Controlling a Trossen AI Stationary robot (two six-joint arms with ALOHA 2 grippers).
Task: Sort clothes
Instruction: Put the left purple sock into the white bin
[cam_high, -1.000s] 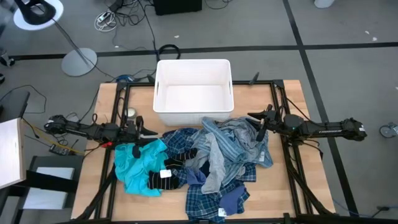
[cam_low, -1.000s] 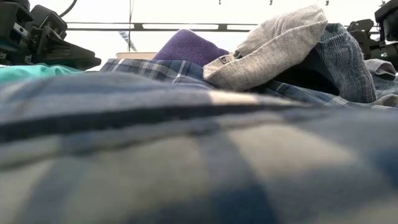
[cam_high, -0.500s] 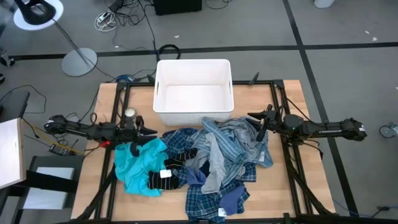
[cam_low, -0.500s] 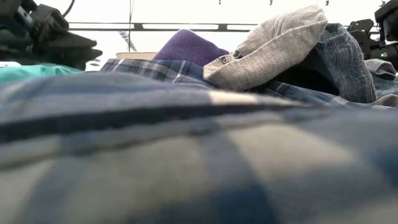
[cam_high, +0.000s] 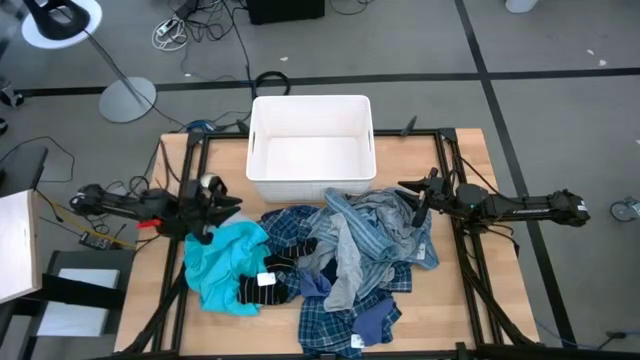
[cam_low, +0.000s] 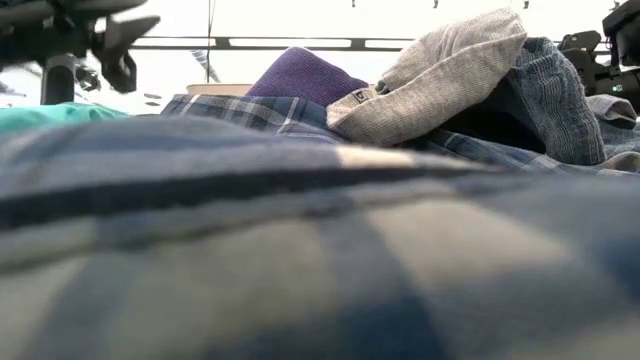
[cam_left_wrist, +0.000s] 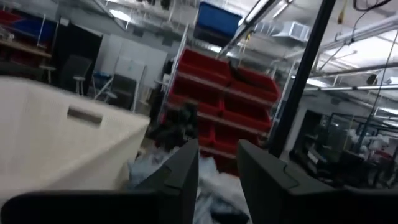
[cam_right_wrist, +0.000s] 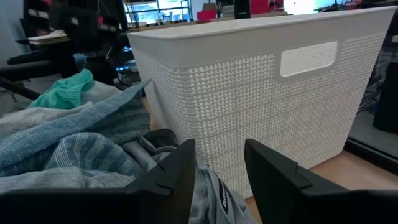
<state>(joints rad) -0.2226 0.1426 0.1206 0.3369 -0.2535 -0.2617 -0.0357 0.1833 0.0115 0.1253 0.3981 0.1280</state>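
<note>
Hovering left gripper, jaws apart.

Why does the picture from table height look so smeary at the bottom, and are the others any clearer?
Low view: plaid shirt lies close to the lens, out of focus; bright backlight behind. Left wrist view: soft, tilted, as if mid-motion. Right wrist view: white bin sharp. High view: even light, crisp.
</note>
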